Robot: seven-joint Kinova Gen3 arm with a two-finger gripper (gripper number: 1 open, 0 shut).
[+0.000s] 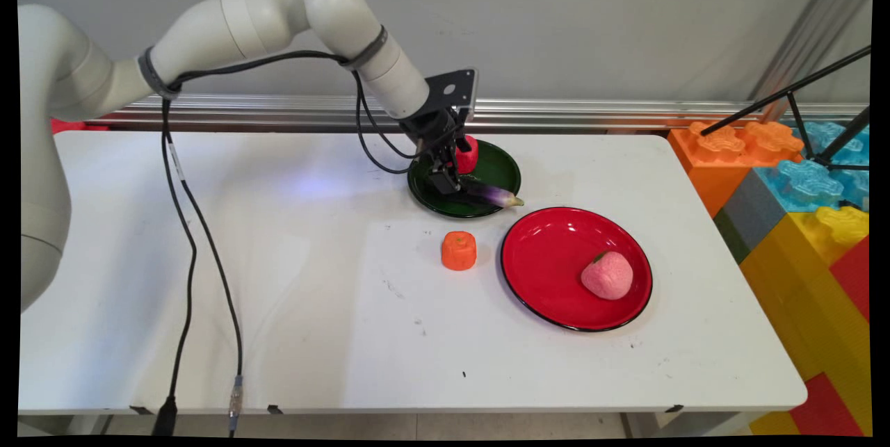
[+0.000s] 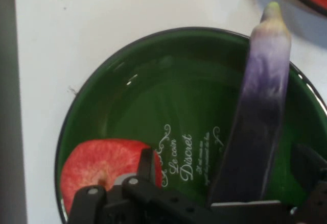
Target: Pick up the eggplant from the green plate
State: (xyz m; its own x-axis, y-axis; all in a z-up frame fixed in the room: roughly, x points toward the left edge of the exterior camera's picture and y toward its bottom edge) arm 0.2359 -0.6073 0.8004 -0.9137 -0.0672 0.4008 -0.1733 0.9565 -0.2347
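Two items on green plate [image 1: 502,163]: red fruit half [image 1: 468,153], purple eggplant [image 1: 495,194] overhanging its rim. Gripper [image 1: 448,186] low over plate, fingers spread astride eggplant.

Glossy green plate [image 2: 127,81], glossy red plate [image 1: 542,252], matt white table [image 1: 278,308].

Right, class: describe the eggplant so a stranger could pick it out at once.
Find the round dark green plate at the white table's far side. The long purple toy eggplant lies across its near rim, pale tip overhanging. Its neighbour, a red fruit piece, is short and rounded.
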